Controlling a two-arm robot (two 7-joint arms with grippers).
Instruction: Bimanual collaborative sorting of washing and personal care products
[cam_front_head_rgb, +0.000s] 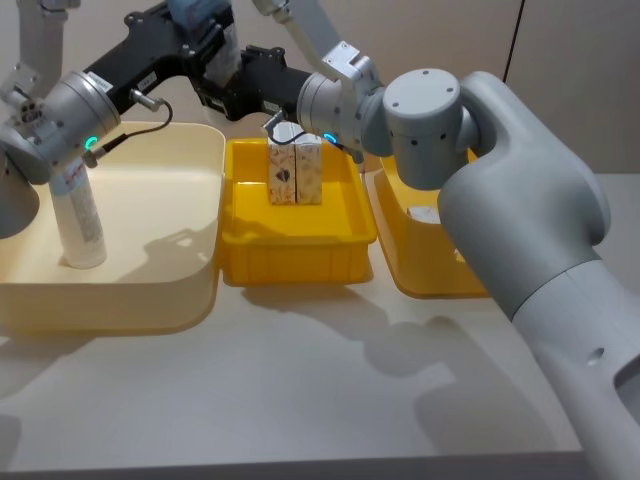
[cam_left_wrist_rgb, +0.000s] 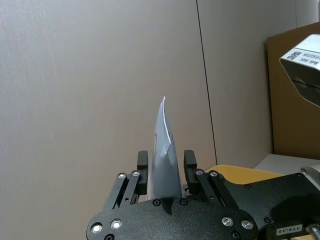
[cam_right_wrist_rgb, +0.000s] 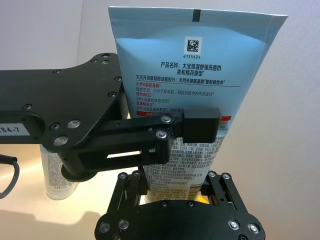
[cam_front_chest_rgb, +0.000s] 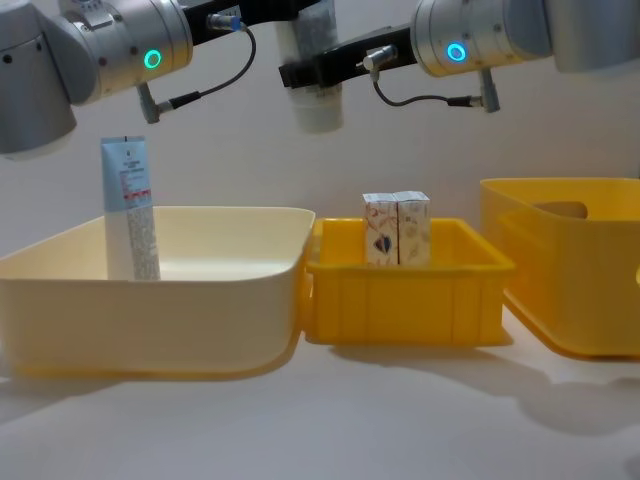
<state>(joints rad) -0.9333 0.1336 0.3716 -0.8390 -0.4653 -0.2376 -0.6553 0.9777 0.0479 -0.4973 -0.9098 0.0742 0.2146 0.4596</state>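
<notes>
From the head camera I see both arms reaching in over the far edge of the bins: my left gripper (cam_front_head_rgb: 205, 45) and right gripper (cam_front_head_rgb: 232, 85) meet above the gap between the pale tub (cam_front_head_rgb: 190, 150) and the middle yellow tray (cam_front_head_rgb: 300, 250), with a blue tube just showing between them. A second squeeze tube (cam_front_head_rgb: 78, 215) stands upright in the pale tub near its left side, and two small cartons (cam_front_head_rgb: 296, 172) stand side by side, touching, at the back of the yellow tray; a deeper yellow tub (cam_front_head_rgb: 420, 270) sits to the right, partly behind my right arm. In the left wrist view the left gripper (cam_left_wrist_rgb: 166, 167) has opened around the held tube (cam_left_wrist_rgb: 165, 160), seen edge-on, both fingers clear of its flat sides, the crimped end pointing away from the camera. In the right wrist view the right gripper (cam_right_wrist_rgb: 175, 187) clamps the cap end of the same tube (cam_right_wrist_rgb: 195, 65), whose printed face fills the frame, while the left gripper's finger (cam_right_wrist_rgb: 200, 125) crosses its middle; the standing tube (cam_right_wrist_rgb: 57, 175) shows behind. From the chest camera the held tube (cam_front_chest_rgb: 315, 85) hangs cap downward high above the tub-tray seam, gripped by the right gripper only, the standing tube (cam_front_chest_rgb: 130, 210) rises above the pale tub's rim (cam_front_chest_rgb: 150, 215), and the cartons (cam_front_chest_rgb: 396, 228) stand in the tray (cam_front_chest_rgb: 400, 300).
</notes>
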